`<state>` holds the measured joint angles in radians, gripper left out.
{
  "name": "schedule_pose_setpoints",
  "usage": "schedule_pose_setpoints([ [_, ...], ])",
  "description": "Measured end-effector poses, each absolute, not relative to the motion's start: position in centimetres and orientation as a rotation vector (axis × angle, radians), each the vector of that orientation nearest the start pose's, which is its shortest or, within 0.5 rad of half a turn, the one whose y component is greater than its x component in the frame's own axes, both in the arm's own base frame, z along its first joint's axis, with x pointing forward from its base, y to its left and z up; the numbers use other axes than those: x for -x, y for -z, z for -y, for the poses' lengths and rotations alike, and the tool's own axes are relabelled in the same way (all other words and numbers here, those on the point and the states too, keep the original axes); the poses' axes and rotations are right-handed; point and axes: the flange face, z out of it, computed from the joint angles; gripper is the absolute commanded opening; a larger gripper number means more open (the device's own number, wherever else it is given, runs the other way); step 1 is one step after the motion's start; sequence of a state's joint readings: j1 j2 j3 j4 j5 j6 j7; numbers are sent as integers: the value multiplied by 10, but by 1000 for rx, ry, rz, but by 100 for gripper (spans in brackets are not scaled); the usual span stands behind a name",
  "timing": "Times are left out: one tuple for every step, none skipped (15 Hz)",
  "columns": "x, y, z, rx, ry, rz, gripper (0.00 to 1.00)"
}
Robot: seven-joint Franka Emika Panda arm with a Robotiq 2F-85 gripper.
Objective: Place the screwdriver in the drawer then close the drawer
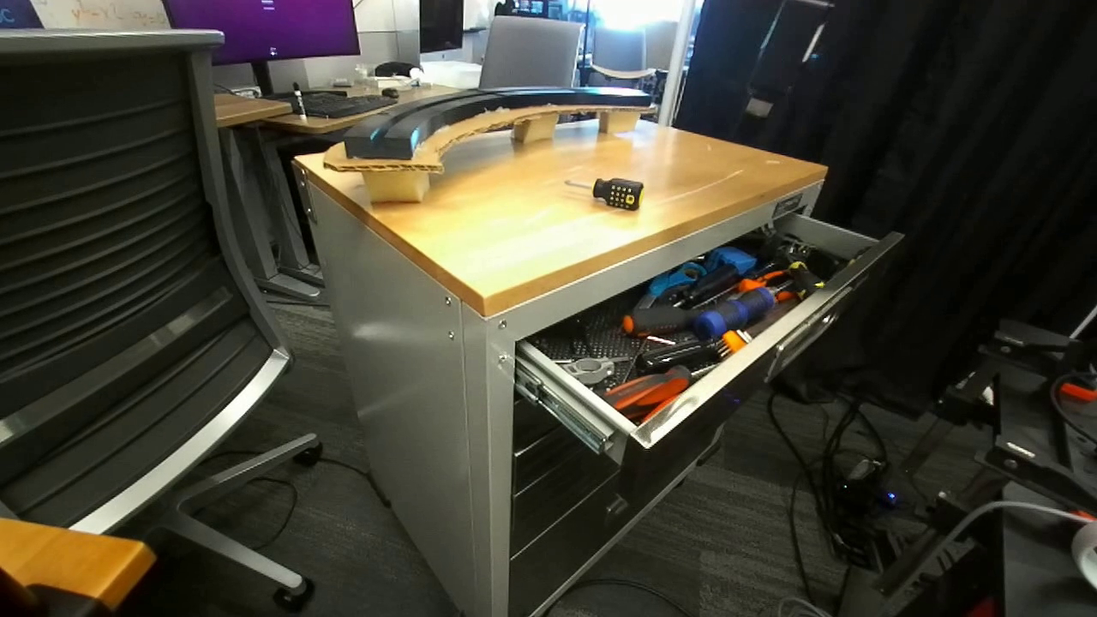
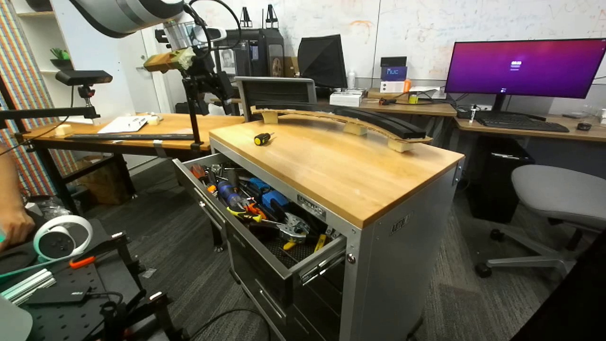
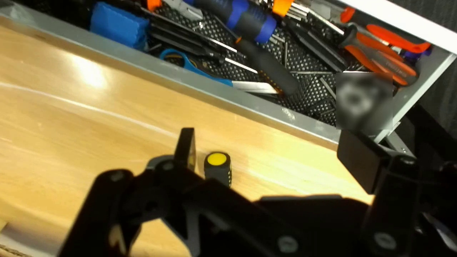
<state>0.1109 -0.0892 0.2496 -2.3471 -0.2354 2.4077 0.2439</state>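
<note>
The screwdriver (image 1: 619, 194), stubby and black with yellow marks, lies on the wooden cabinet top in both exterior views (image 2: 262, 139). In the wrist view its yellow-capped handle end (image 3: 217, 167) shows close beside the left finger, within the jaw span; its shaft is hidden behind the gripper. My gripper (image 3: 273, 157) is wide open and empty. In an exterior view the gripper (image 2: 215, 97) hangs above and apart from the screwdriver. The grey top drawer (image 1: 728, 374) is pulled out and full of tools; it also shows in an exterior view (image 2: 258, 246) and the wrist view (image 3: 428, 84).
A curved black piece (image 1: 488, 110) on cardboard and foam blocks stands along the back of the cabinet top. A chair (image 1: 111, 214) stands beside the cabinet. A black cart (image 2: 80, 303) and a person's hand (image 2: 14, 225) are in front. A blurred patch covers part of the wrist view.
</note>
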Motion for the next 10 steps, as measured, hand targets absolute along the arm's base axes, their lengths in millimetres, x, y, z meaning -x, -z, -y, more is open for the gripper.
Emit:
schedule_pose_setpoints([
  [-486,-378,-183,3247,350,456,100],
  [-497,-375,-185,3263,373,450,100],
  [-509,-372,-185,3278,393,440,100],
  [-521,-370,-184,3287,405,424,100],
  [-533,-366,-181,3294,408,406,100],
  [-544,-361,-177,3298,405,387,100],
  [-555,-355,-171,3299,399,363,100],
  [-564,-348,-166,3298,396,340,100],
  [-574,-341,-162,3297,395,315,100],
  [-583,-333,-158,3294,398,294,100],
])
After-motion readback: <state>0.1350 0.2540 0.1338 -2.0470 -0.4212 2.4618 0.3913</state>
